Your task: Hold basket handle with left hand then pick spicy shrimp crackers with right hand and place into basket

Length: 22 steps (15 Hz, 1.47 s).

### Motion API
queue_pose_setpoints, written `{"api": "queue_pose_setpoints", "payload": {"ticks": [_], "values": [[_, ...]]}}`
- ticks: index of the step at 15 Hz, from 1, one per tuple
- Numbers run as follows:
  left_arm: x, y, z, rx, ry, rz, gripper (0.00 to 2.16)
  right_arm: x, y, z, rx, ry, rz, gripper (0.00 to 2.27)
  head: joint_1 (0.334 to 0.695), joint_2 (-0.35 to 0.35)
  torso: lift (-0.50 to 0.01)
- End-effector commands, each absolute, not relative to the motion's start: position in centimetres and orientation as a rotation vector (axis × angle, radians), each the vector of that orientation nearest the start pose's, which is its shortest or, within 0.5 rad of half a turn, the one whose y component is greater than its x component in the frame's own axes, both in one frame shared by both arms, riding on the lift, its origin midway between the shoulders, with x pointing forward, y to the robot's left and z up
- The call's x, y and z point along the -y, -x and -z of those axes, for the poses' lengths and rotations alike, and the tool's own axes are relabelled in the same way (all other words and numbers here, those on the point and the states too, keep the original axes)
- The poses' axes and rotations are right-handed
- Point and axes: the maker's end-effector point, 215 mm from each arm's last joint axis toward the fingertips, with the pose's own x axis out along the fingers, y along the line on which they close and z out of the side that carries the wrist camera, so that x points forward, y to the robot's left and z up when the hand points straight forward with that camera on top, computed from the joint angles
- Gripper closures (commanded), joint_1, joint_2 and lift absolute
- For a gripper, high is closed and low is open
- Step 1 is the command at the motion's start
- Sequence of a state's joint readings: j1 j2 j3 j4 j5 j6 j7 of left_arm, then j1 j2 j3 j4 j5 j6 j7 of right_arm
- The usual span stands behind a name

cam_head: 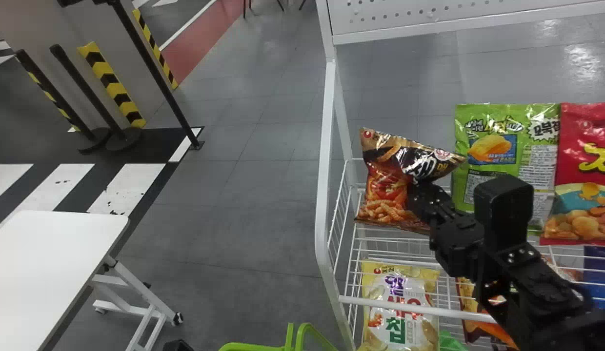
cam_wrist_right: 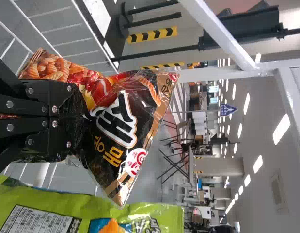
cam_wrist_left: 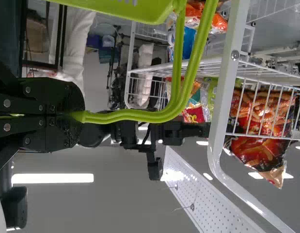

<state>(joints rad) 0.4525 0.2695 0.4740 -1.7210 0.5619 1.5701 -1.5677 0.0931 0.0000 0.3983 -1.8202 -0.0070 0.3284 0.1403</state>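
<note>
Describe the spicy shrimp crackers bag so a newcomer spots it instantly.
Find the white wire rack on the head view's right side. At its upper shelf's left end, the black right gripper pinches a shiny red-and-black bag with gold edging. Unlike the green bag and red bag beside it, it has a big black patch.

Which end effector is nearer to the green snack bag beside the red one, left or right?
Right. The right end effector grips the spicy shrimp crackers close beside the green bag; the left end effector holds the basket handle, farther away.
</note>
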Motion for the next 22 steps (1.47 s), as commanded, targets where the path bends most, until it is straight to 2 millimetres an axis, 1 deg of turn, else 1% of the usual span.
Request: {"api": "queue_pose_setpoints", "payload": {"ticks": [1, 4, 5, 6, 8, 9, 12, 14, 16, 17, 18, 19, 20, 22], "values": [[-23.0, -20.8, 40.2, -0.885, 1.587, 0.948, 2.15, -2.4, -49.0, 34.0, -0.196, -0.008, -0.522, 2.24, 0.695, 0.350, -0.010], [-23.0, -20.8, 40.2, -0.884, 1.588, 0.949, 2.15, -1.0, -46.4, 34.0, -0.280, -0.008, -0.492, 2.24, 0.695, 0.350, -0.010], [-22.9, -20.8, 40.2, -0.885, 1.589, 0.950, 2.15, -0.3, -45.5, 34.0, -0.303, -0.016, -0.481, 2.24, 0.695, 0.350, -0.010], [-22.9, -20.8, 40.2, -0.885, 1.589, 0.950, 2.15, 0.3, -44.9, 33.4, -0.305, -0.027, -0.470, 2.24, 0.695, 0.350, -0.010], [-22.9, -20.8, 40.2, -0.885, 1.589, 0.950, 2.15, 1.8, -43.3, 33.3, -0.345, -0.052, -0.452, 2.24, 0.695, 0.350, -0.010], [-22.9, -20.9, 40.2, -0.884, 1.588, 0.951, 2.15, 2.8, -42.1, 33.9, -0.393, -0.051, -0.443, 2.24, 0.695, 0.350, -0.010], [-23.1, -21.0, 40.2, -0.884, 1.588, 0.949, 2.15, 5.1, -38.6, 35.6, -0.516, -0.051, -0.421, 2.24, 0.695, 0.350, -0.010], [-23.1, -21.1, 40.3, -0.882, 1.592, 0.947, 2.15, 5.9, -35.6, 36.6, -0.626, -0.087, -0.440, 2.24, 0.695, 0.350, -0.010], [-23.2, -21.1, 40.3, -0.883, 1.592, 0.946, 2.15, 6.8, -32.7, 37.2, -0.720, -0.084, -0.444, 2.24, 0.695, 0.350, -0.010], [-23.2, -21.1, 40.4, -0.883, 1.593, 0.945, 2.15, 7.0, -31.0, 37.7, -0.776, -0.084, -0.451, 2.24, 0.695, 0.350, -0.010], [-23.2, -21.2, 40.3, -0.881, 1.593, 0.947, 2.15, 6.8, -29.0, 38.3, -0.839, -0.094, -0.475, 2.25, 0.695, 0.350, -0.010], [-23.2, -21.2, 40.3, -0.881, 1.595, 0.946, 2.15, 6.5, -27.7, 38.6, -0.880, -0.106, -0.498, 2.24, 0.695, 0.350, -0.010], [-23.2, -21.1, 40.4, -0.881, 1.596, 0.945, 2.15, 6.0, -26.6, 39.0, -0.909, -0.118, -0.522, 2.24, 0.695, 0.350, -0.010], [-23.2, -21.1, 40.4, -0.881, 1.596, 0.945, 2.15, 4.5, -25.3, 39.3, -0.941, -0.141, -0.572, 2.24, 0.695, 0.350, -0.010]]}}
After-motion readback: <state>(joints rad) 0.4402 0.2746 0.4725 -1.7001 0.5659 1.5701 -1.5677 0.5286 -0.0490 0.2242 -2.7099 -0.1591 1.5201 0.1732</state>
